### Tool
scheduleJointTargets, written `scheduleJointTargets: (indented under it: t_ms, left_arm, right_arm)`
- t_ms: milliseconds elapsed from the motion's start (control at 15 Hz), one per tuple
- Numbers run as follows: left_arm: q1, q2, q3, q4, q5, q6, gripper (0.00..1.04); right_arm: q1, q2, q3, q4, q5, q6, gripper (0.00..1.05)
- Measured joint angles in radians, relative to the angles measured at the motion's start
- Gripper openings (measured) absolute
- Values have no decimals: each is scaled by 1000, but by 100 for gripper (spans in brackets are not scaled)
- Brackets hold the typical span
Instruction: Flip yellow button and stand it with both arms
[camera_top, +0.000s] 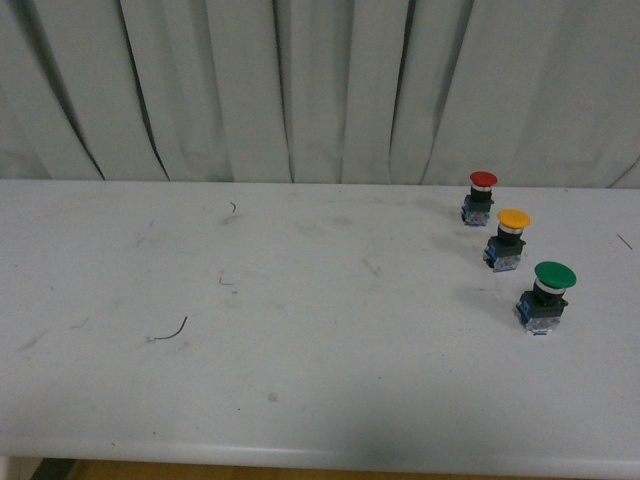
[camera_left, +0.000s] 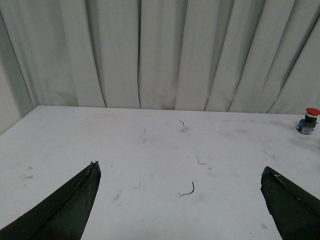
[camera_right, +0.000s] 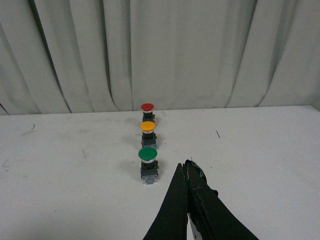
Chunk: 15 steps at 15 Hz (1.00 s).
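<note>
Right gripper (camera_right: 186, 167) pressed together, the two black wedge fingers meeting at their tips with no gap and nothing between them. Hangs above the white table (camera_right: 70, 165), well clear of the green button (camera_right: 148, 162). Left gripper (camera_left: 180, 172) spread wide, one black finger (camera_left: 75, 200) at each lower corner of its wrist view, only bare table surface between them. Holds nothing.

From the right wrist view, three push-buttons in one straight row leading away from the right gripper: green nearest, then the yellow button (camera_right: 147, 131), then the red button (camera_right: 147, 111) farthest, close to the curtain (camera_right: 175, 50). All three upright, cap on top, body resting on the table. Small gaps between neighbours, no touching.

In the front view, the same row on the right part of the table, running diagonally: red button (camera_top: 481, 197) at the back, yellow button (camera_top: 509, 239) in the middle, green button (camera_top: 544, 297) nearest to the camera. Yellow one standing straight on its blue block, orange-yellow cap up. Neither arm visible in the front view.

In the left wrist view, only the red button (camera_left: 309, 120) seen, far at the edge and well apart from the left gripper. A thin dark curved wire piece (camera_top: 170, 331) on the left part of the table, plus a few small marks and scuffs. Pale pleated curtain behind the whole table.
</note>
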<state>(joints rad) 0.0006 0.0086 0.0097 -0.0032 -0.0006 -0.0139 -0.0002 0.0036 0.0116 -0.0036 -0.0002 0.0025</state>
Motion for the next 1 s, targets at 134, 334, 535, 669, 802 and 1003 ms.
scheduleJointTargets:
  t_ms: [134,334,535,669,802,1003]
  left_arm:
    - [0,0,0,0,0,0,98]
    - [0,0,0,0,0,0,98]
    - [0,0,0,0,0,0,98]
    - [0,0,0,0,0,0,98]
    - [0,0,0,0,0,0,98]
    - [0,0,0,0,0,0,98]
  right_arm:
    - [0,0,0,0,0,0,13]
    - [0,0,0,0,0,0,49]
    - [0,0,0,0,0,0,93]
    - [0,0,0,0,0,0,98]
    - [0,0,0,0,0,0,98]
    - [0,0,0,0,0,0,98]
